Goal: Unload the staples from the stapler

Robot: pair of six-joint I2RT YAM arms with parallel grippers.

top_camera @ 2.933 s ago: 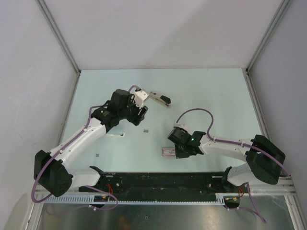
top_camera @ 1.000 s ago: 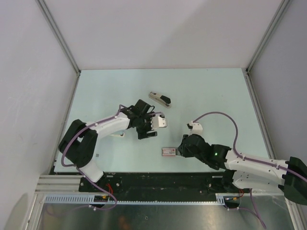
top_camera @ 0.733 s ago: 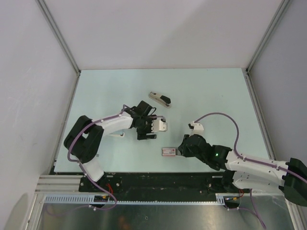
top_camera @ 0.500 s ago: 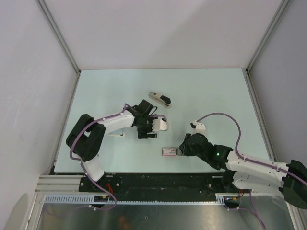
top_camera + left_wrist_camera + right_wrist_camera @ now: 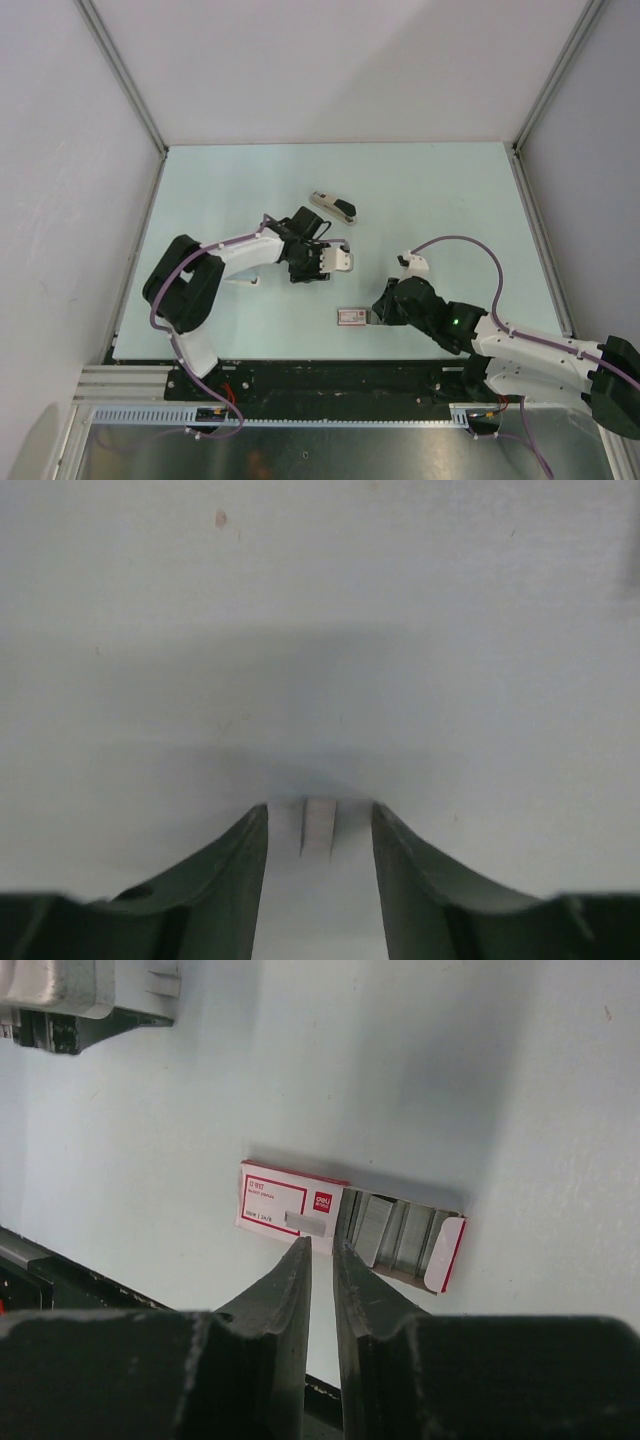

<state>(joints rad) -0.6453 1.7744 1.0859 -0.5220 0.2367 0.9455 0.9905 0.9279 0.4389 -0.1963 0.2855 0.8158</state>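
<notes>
The stapler (image 5: 332, 206), beige with a black top, lies on the table at the back centre, apart from both grippers. My left gripper (image 5: 310, 272) is low over the table in front of it. In the left wrist view it (image 5: 318, 815) is open, with a short strip of staples (image 5: 318, 827) lying on the table between its fingertips. My right gripper (image 5: 378, 315) is just right of the pink-and-white staple box (image 5: 350, 317). In the right wrist view it (image 5: 320, 1250) is open by a narrow gap and empty. A staple strip (image 5: 308, 1223) lies on the box lid (image 5: 275, 1200).
The box's drawer (image 5: 400, 1235) is slid open and holds several staple strips. A small white piece (image 5: 240, 282) lies under the left forearm. A tiny grey bit (image 5: 205, 322) lies at the front left. The black base rail (image 5: 330, 380) runs along the near edge.
The left gripper was raised before; the stapler lay on the table as now, and the gripper has come down in front of it. The right gripper has backed a little off the box.
</notes>
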